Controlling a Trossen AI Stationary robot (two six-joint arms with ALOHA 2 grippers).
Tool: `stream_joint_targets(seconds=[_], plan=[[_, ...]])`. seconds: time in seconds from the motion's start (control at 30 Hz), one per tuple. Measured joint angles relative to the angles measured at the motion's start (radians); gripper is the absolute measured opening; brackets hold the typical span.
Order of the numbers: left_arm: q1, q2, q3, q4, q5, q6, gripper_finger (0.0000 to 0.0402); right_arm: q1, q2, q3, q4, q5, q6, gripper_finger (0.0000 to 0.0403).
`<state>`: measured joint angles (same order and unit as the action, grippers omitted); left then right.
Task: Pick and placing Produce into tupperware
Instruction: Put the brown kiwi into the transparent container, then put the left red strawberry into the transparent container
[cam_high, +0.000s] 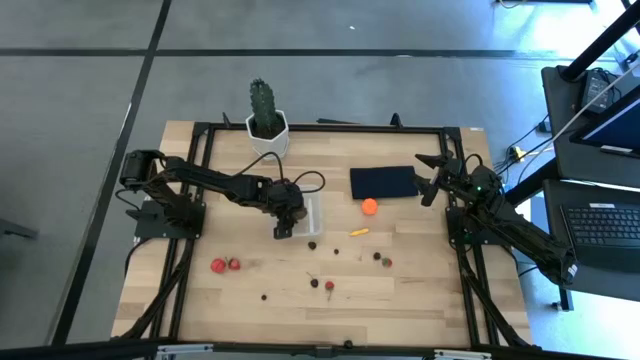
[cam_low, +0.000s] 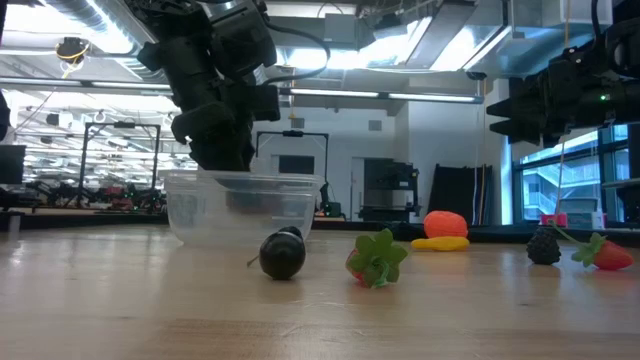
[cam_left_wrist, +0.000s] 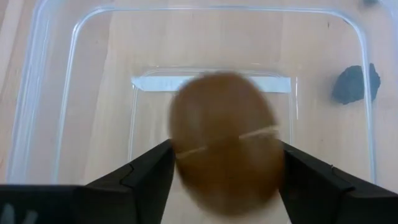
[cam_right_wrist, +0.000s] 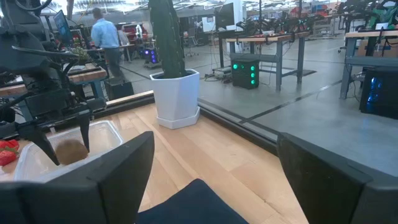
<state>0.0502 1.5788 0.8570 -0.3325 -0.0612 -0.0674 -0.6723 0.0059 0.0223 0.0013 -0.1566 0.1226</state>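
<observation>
The clear tupperware (cam_high: 311, 214) (cam_low: 240, 205) stands mid-table. My left gripper (cam_left_wrist: 225, 165) (cam_high: 288, 220) hangs over it, pointing steeply down, fingers apart. A brown lump (cam_left_wrist: 225, 140) shows blurred between the fingertips, just above the tupperware's floor (cam_right_wrist: 69, 149). Loose produce lies on the wood: an orange ball (cam_high: 370, 207), a yellow sliver (cam_high: 359, 231), red pieces (cam_high: 224, 264), a dark berry (cam_high: 313, 244) (cam_low: 283, 254) and a leafy strawberry (cam_low: 377, 260). My right gripper (cam_high: 428, 177) (cam_right_wrist: 214, 162) waits open and level at the table's right, by the navy rectangle. My left gripper has the brown lump (cam_left_wrist: 186, 155) between its two fingers, which come from above at a slant. The lump is blurred while the fingers (cam_left_wrist: 149, 171) are sharp. Whether the fingers touch its sides cannot be told.
A green cactus in a white pot (cam_high: 266, 122) stands at the far edge behind the tupperware. A flat navy rectangle (cam_high: 383, 182) lies right of it. More small berries and strawberries (cam_high: 382, 259) (cam_high: 322, 284) are scattered toward the near edge. A person shows far off in the room (cam_right_wrist: 104, 34).
</observation>
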Motion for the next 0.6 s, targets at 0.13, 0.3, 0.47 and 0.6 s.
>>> stream_joint_targets(seconds=[0.13, 0.3, 0.47, 0.6], plan=[[0.0, 0.0, 0.0, -0.001, 0.0, -0.005, 0.0285, 0.0, 0.0, 0.0, 0.0, 0.0, 0.0, 0.0339], [0.0, -0.023, 0.001, -0.041, 0.0, -0.003, 0.0299, 0.0, 0.0, 0.0, 0.0, 0.0, 0.0, 0.0339], [0.0, -0.127, 0.065, -0.271, 0.0, 0.04, 0.0295, 0.0, 0.0, 0.0, 0.0, 0.0, -0.001, 0.0339], [-0.014, -0.232, 0.122, -0.451, 0.0, 0.044, 0.0294, 0.0, 0.0, 0.0, 0.0, 0.0, -0.004, 0.0339]])
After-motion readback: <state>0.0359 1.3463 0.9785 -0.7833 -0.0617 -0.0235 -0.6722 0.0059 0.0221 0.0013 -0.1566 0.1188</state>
